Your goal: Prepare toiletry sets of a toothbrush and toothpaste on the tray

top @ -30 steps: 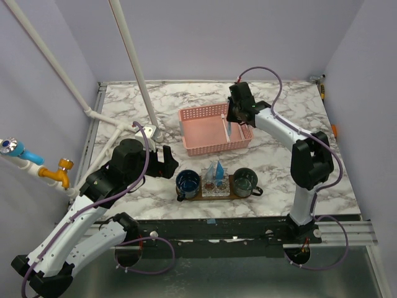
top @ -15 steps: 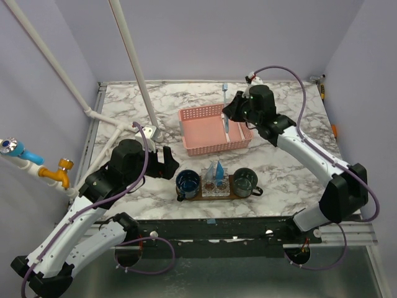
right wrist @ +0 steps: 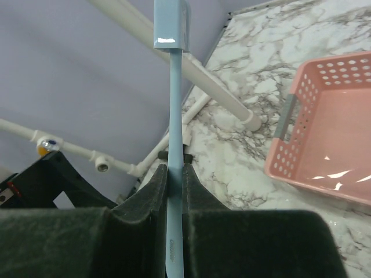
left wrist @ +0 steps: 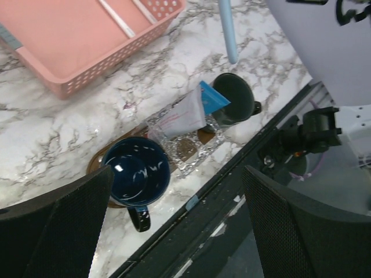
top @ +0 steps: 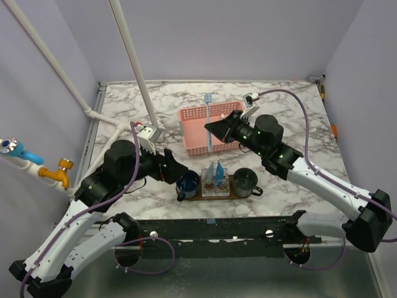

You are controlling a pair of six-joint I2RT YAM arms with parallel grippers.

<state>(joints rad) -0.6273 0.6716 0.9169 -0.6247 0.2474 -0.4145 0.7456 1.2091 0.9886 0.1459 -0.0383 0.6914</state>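
My right gripper point(top: 212, 129) is shut on a slim light-blue toothbrush point(top: 208, 112) and holds it upright in the air over the pink basket's near left part. The right wrist view shows the brush point(right wrist: 174, 104) pinched between both fingers, head up. The dark brown tray point(top: 200, 197) lies near the front edge. On it stand two dark cups point(top: 187, 182) point(top: 244, 180) and, between them, a clear glass holder with a blue toothpaste tube point(top: 218, 169). My left gripper point(top: 176, 171) is open and empty beside the left cup point(left wrist: 136, 171). The tube point(left wrist: 197, 107) shows in the left wrist view.
The pink perforated basket point(top: 192, 141) stands behind the tray and holds white toothbrushes point(left wrist: 116, 17). White pipes point(top: 133, 68) slant over the table's left side. The table's front edge and a black rail point(left wrist: 232, 191) run just in front of the tray.
My right arm has lifted the light-blue toothbrush out of the basket and swung it left and nearer. My left gripper has moved right, toward the left cup.
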